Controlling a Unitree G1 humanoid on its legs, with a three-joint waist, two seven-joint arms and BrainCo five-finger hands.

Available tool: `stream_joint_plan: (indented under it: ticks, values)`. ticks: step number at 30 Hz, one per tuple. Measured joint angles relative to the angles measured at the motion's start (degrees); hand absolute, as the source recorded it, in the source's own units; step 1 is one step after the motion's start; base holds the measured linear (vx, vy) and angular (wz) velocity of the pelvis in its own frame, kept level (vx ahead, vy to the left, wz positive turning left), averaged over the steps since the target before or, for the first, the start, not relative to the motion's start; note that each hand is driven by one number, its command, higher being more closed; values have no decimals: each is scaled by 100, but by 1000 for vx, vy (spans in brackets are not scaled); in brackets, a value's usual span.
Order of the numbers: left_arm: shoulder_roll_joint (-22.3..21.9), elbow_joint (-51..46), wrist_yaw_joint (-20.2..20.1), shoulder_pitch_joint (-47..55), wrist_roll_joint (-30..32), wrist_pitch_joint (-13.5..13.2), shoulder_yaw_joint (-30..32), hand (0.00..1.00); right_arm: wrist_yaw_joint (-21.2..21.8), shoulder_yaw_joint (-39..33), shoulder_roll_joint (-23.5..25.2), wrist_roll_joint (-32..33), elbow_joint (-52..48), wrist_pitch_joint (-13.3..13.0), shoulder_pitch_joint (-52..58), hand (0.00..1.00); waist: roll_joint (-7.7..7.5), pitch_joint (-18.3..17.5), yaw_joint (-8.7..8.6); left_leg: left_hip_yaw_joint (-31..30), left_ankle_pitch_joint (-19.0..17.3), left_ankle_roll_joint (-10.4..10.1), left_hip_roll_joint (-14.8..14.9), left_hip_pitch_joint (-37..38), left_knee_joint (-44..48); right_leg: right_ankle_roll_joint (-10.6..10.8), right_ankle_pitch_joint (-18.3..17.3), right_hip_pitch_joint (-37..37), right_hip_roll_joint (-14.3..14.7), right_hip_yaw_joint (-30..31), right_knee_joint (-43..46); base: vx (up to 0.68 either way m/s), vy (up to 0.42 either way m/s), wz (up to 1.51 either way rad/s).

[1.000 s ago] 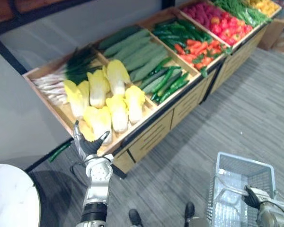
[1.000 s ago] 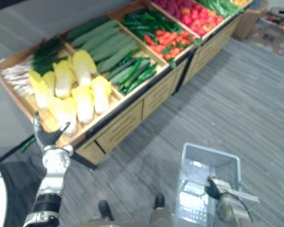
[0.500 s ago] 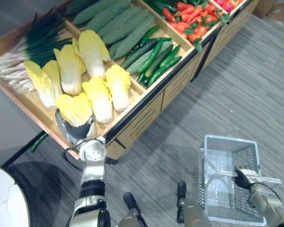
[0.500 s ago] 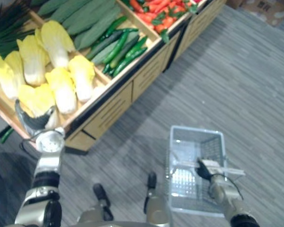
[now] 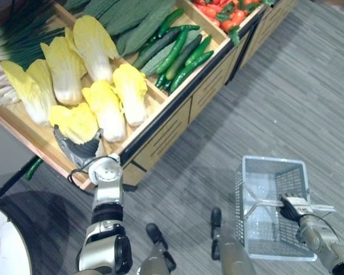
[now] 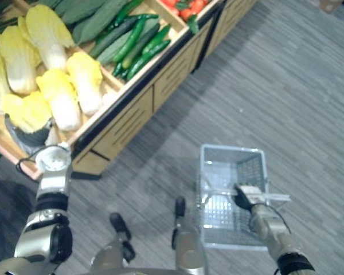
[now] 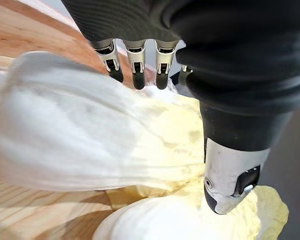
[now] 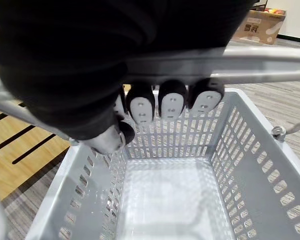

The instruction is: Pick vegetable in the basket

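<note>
**A:** Start close in. Who has the basket (image 5: pixel 272 161)?

**B:** The right hand (image 5: pixel 293 205), low on the robot's right. Its fingers are curled round the handle (image 8: pixel 240 70). There is no vegetable inside yet.

**A:** And the left hand (image 5: pixel 77 152)?

**B:** It is at the front edge of the wooden tray (image 5: pixel 155 102), on the nearest napa cabbage (image 5: pixel 74 121). The fingers (image 7: pixel 135 75) reach straight over the yellow leafy end and the thumb (image 7: pixel 230 180) sits on the near side. They are spread round it, not yet clamped.

**A:** What could go wrong?

**B:** I see 3 risks. The cabbage is bulky and smooth, so a shallow close could let it roll out. A neighbouring cabbage (image 5: pixel 106 112) lies touching it, and a careless lift could drag that one over the rim. The basket also hangs well apart from the tray, so a loose hold could fail during the carry across.

**A:** Further back?

**B:** There are more cabbages, and cucumbers (image 5: pixel 180 51) in the next compartment.

**A:** Any writing?

**B:** A cardboard box (image 8: pixel 260 26) on the floor far off carries print, but it is too small to read.
</note>
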Motion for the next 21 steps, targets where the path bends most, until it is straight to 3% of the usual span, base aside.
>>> stream_joint_plan:
  ticks: [14,21]
  values:
    - [114,823,-7,-163,-280,49,35,0,-127,155,-1,-1,5,-2,-143,100,-56,152,6,17,0,-1,3,-4,0,-1,0,-20,6,25,-2,15,-2,0]
    - [249,1049,32,-247,-85,131,14,0,-186,227,-1,-1,27,-3,-281,100,-31,191,26,135,-1,-2,13,-9,0,-12,23,-100,29,138,-2,24,-7,-8]
